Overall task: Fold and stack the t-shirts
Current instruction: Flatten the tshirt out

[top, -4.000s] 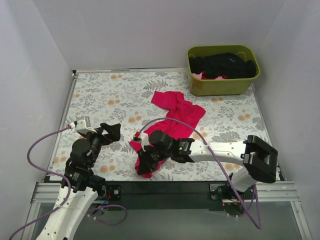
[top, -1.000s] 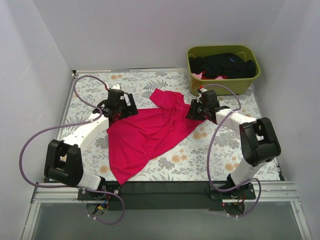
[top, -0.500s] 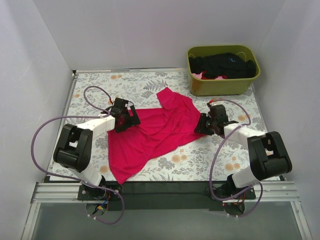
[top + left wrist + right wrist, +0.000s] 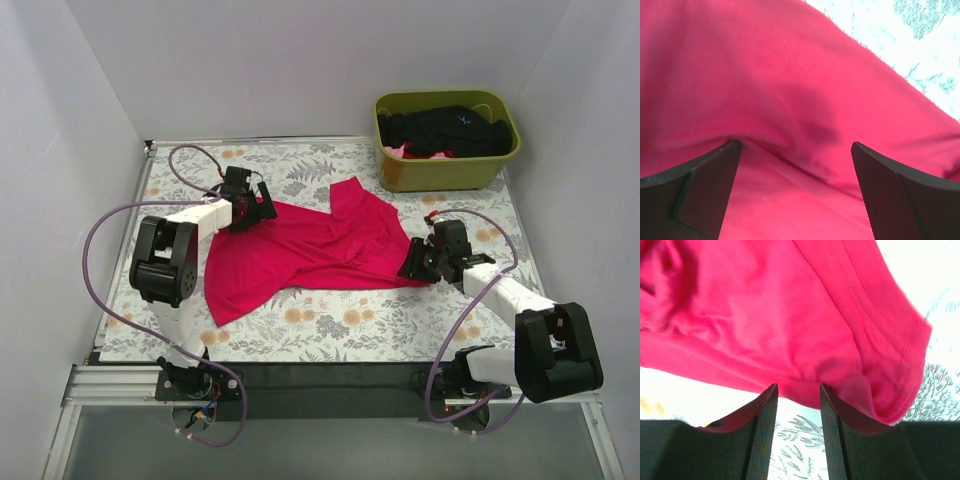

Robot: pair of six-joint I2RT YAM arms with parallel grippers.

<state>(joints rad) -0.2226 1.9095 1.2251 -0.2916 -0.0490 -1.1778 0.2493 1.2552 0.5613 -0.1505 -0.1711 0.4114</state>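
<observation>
The crimson-red t-shirt (image 4: 310, 250) lies spread out, crumpled, across the middle of the floral table (image 4: 400, 320). My left gripper (image 4: 252, 212) is at the shirt's far-left corner; in the left wrist view the gripper (image 4: 795, 150) is wide open with red cloth (image 4: 790, 90) lying under and between its fingers. My right gripper (image 4: 413, 266) is at the shirt's right corner; in the right wrist view the gripper (image 4: 798, 390) is slightly open, the shirt's edge (image 4: 790, 340) just past its tips and table print between them. Black t-shirts (image 4: 450, 128) lie in the bin.
A green bin (image 4: 445, 172) stands at the far right corner of the table and holds dark clothes plus a bit of pink. White walls close in the table on the left, back and right. Purple cables loop from both arms.
The left gripper moved toward the far side and the right gripper toward the far right. The shirt is now drawn out wider and flatter between them.
</observation>
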